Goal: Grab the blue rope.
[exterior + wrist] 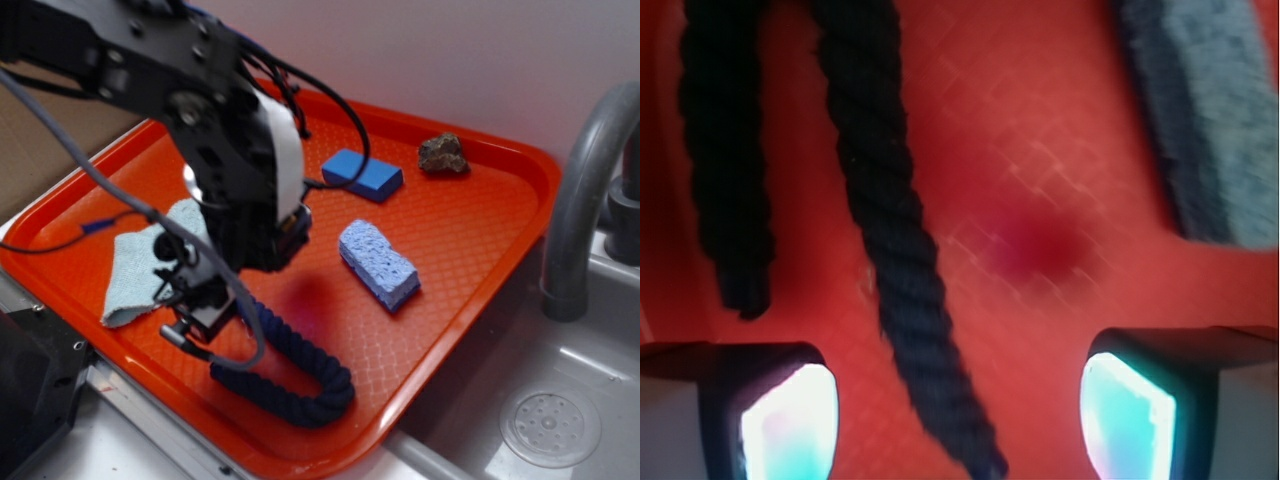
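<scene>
The blue rope [300,375] is a thick dark navy twisted cord lying bent in a U near the front edge of the orange tray [470,230]. In the wrist view two strands of the blue rope [902,270] run down the frame. One strand passes between the fingers, nearer the left one, and the other ends short at the left. My gripper [200,315] hangs over one end of the rope. In the wrist view the gripper [958,415] is open, its fingers wide apart and not touching the rope.
On the tray lie a pale blue cloth [140,265] at the left, a periwinkle sponge [378,263] in the middle, a solid blue block [362,174] and a brown rock [443,153] at the back. A sink [540,420] with a grey faucet [580,200] is at the right.
</scene>
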Controlling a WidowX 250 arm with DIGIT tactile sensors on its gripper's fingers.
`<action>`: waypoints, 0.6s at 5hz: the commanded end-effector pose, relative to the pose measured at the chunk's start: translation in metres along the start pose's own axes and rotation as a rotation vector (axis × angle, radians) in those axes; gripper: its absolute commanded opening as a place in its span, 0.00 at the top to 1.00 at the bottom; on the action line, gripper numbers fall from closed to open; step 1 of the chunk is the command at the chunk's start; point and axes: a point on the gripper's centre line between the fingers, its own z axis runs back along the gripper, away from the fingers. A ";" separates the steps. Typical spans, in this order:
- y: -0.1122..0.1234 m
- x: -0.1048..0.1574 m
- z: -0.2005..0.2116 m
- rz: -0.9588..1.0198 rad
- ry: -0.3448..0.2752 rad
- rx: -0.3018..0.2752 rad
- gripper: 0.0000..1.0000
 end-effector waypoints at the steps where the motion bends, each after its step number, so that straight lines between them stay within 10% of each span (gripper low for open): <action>1: -0.012 0.000 -0.024 -0.054 -0.004 -0.034 0.00; 2: -0.017 0.002 -0.033 -0.066 -0.019 -0.073 0.00; 3: -0.014 -0.002 -0.038 -0.016 -0.062 -0.085 1.00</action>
